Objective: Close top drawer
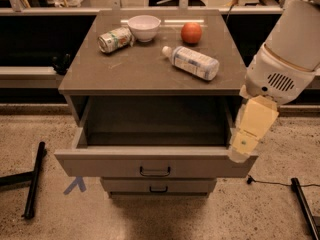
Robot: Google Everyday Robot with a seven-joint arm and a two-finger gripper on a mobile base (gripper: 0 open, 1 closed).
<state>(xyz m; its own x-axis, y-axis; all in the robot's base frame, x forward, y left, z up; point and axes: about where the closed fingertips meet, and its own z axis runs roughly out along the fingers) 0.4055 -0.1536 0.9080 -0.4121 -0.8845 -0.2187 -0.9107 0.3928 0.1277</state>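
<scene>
The top drawer (155, 166) is grey-brown outside, w/ a small dark handle at centre; the inside looks darker, nearly black at the far wall. The cabinet top (145, 74) has the same grey-brown. On it: a white bowl (144, 27), a can (114, 39) at far left in silver w/ greenish print, an orange-red fruit (191, 33), and a bottle (191, 62) w/ pale label & blue-ish print. The gripper (243, 150), pale cream-yellow, is at the near right corner of the drawer; the arm (287, 54) above it is white-grey w/ dark vent slots. The floor (40, 129) is beige, speckled; a blue tape mark (75, 185) lies near left.
</scene>
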